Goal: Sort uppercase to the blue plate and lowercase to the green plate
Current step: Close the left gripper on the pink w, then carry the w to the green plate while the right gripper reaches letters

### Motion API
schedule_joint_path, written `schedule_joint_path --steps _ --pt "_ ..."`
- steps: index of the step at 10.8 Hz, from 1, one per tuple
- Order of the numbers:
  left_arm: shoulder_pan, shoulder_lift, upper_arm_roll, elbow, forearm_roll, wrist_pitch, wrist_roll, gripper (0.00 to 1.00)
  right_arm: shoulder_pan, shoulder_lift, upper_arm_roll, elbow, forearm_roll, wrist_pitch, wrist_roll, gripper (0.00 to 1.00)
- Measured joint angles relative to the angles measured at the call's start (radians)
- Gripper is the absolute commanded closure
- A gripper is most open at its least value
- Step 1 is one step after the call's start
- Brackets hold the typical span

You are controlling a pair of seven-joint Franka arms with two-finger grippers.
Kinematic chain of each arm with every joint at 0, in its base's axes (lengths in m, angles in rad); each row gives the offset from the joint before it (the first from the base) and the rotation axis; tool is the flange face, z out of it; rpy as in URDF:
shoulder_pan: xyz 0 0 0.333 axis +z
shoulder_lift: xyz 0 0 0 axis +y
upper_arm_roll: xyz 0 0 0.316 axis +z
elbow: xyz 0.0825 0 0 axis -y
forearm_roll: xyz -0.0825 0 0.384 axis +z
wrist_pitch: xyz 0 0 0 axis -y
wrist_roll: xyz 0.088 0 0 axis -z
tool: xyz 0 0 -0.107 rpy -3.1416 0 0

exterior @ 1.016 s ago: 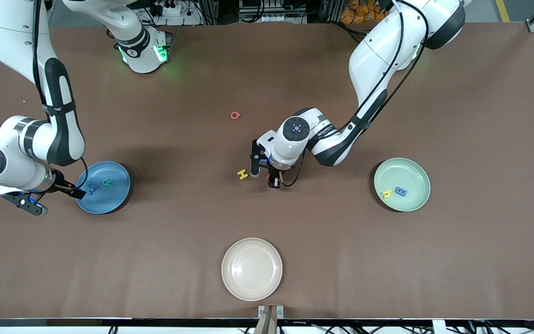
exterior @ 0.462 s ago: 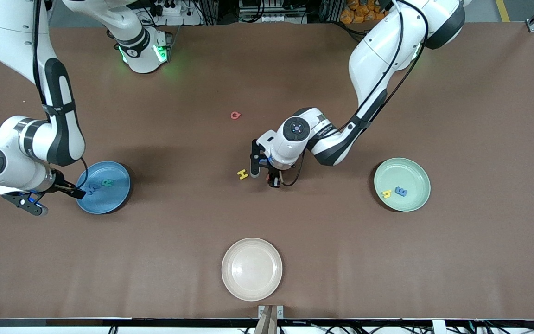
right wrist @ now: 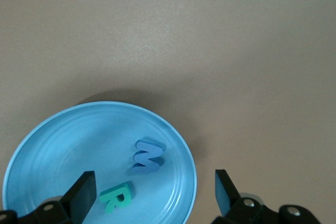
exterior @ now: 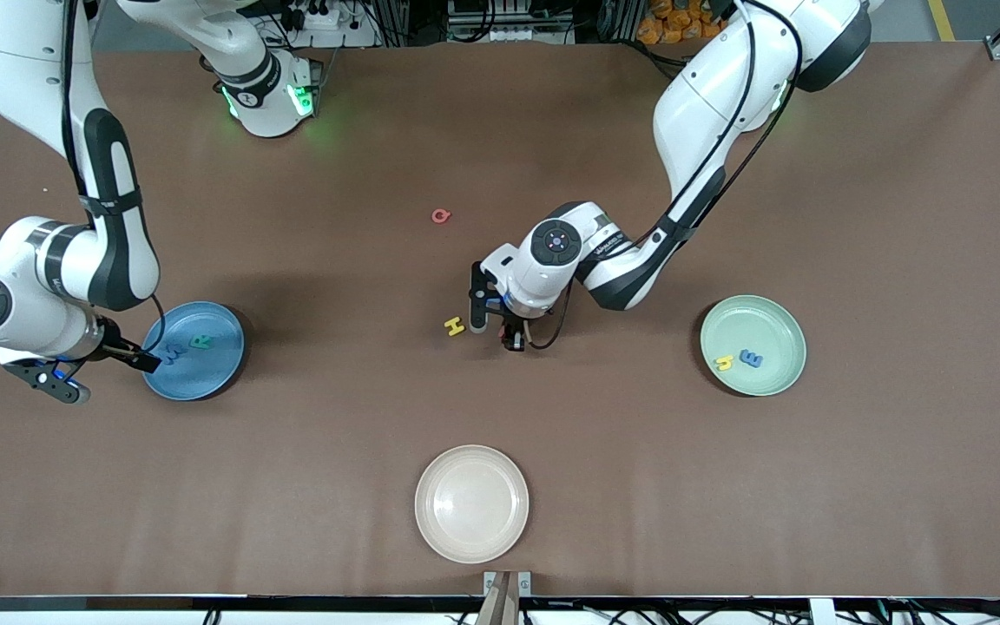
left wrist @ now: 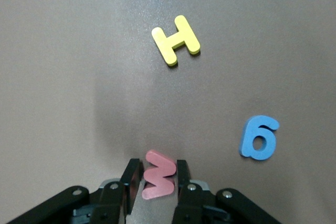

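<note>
Brown matte cloth covers the whole worktop (exterior: 899, 486), and on my feed I count three round shallow plates and eight small foam letters.

Nearest the front camera sits the one cream-white plate (exterior: 471, 503), smooth and bare. Farther up, toward the left arm's end, lies the pale mint-green plate (exterior: 773, 321) with two letters in it side by side: a yellow lowercase h (exterior: 724, 363) and a blue lowercase e (exterior: 752, 358). Toward the right arm's end lies the sky-blue plate (exterior: 213, 373), ringed with faint concentric ridges in the right wrist view, holding two more: a blue capital W (right wrist: 146, 157) and a teal-green capital R (right wrist: 117, 197), close together but apart.

My right gripper (right wrist: 155, 195) hangs just over the rim of the sky-blue plate, its jaws spread wide with nothing between them.

Mid-worktop, my left gripper (left wrist: 156, 182) is down at the cloth, jaws part open and closing around a flat pink-red lowercase w (left wrist: 158, 181), one finger on each side of it. Two letters lie loose on the cloth near it: a yellow capital H (left wrist: 176, 40) with squared bars, and a blue lowercase g (left wrist: 259, 138) that reads like a 6 from the left wrist camera.

Farthest from the front camera, alone on the cloth, lies one pink-red capital Q (exterior: 440, 215), a small ring shape.
</note>
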Motion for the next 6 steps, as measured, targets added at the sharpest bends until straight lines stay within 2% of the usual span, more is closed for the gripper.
schedule_joint_path --steps 6 --pt "-0.002 -0.002 0.004 0.0 -0.031 -0.007 0.0 0.76 0.0 0.0 0.002 0.001 0.0 0.0 0.0 0.0"
